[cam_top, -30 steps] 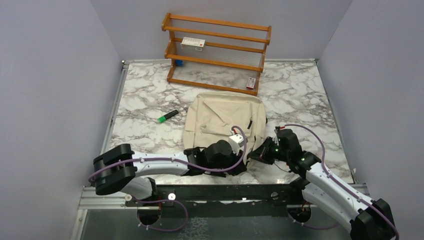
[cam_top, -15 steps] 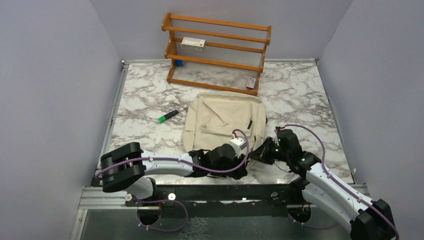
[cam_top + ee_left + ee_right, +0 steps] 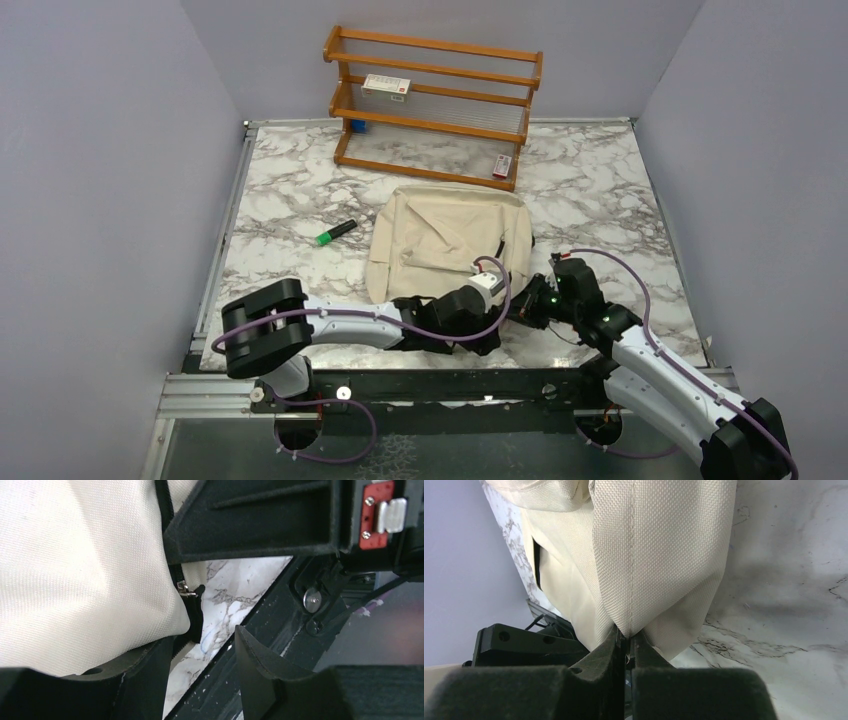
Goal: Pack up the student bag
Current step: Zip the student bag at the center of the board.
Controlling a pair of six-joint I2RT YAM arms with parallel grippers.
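top view: the student bag (image 3: 450,235) is lying flat on the marble bench (image 3: 600,190), mid-bench, its near edge lying under both arms.
left wrist view: the left hand (image 3: 202,639) is gaping open, with bag fabric lying beside one finger.
right wrist view: the right hand (image 3: 626,639) is pinching a fold of the bag.

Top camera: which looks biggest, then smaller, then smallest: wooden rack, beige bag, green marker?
1. wooden rack, widest outline, though nearly tied with second.
2. beige bag, partly hidden, so the top two are unsure.
3. green marker, far smallest.
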